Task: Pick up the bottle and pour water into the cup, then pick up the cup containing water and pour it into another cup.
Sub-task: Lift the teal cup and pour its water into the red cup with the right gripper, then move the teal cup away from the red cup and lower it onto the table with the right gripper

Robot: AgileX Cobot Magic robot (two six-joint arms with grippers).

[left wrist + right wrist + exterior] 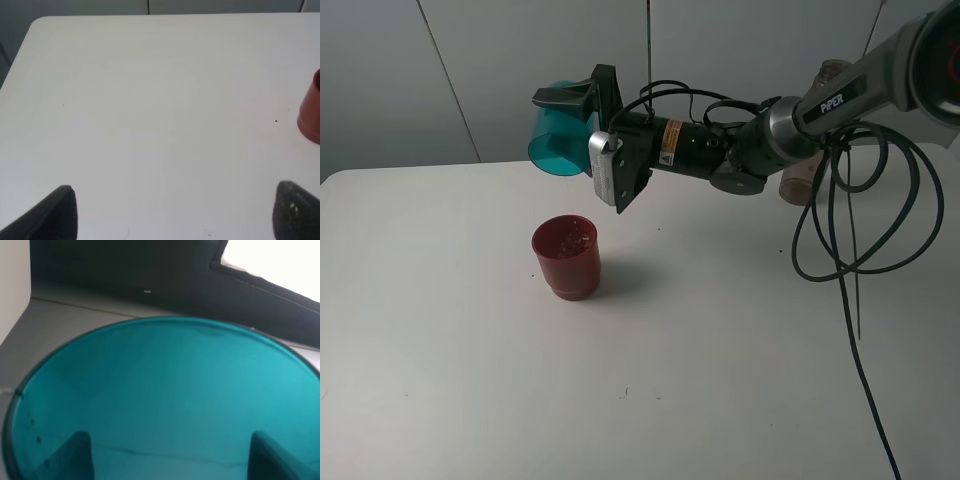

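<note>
My right gripper (563, 112) reaches across the middle and is shut on the translucent teal cup (553, 140), holding it tipped on its side in the air, above and behind the dark red cup (566, 262). The right wrist view is filled by the teal cup (165, 390), with both fingertips (75, 455) showing through its wall. The red cup stands upright on the white table (440, 330), and something glistens inside it. It also shows at the edge of the left wrist view (312, 112). The smoky bottle (805, 180) stands at the back right, mostly hidden by the right arm. My left gripper (175, 215) is open and empty over bare table.
Black cables (840, 250) hang in loops from the right arm down to the table at the right. A grey wall (470, 70) runs behind the table's far edge. The table's left edge and far corner (35, 25) show in the left wrist view.
</note>
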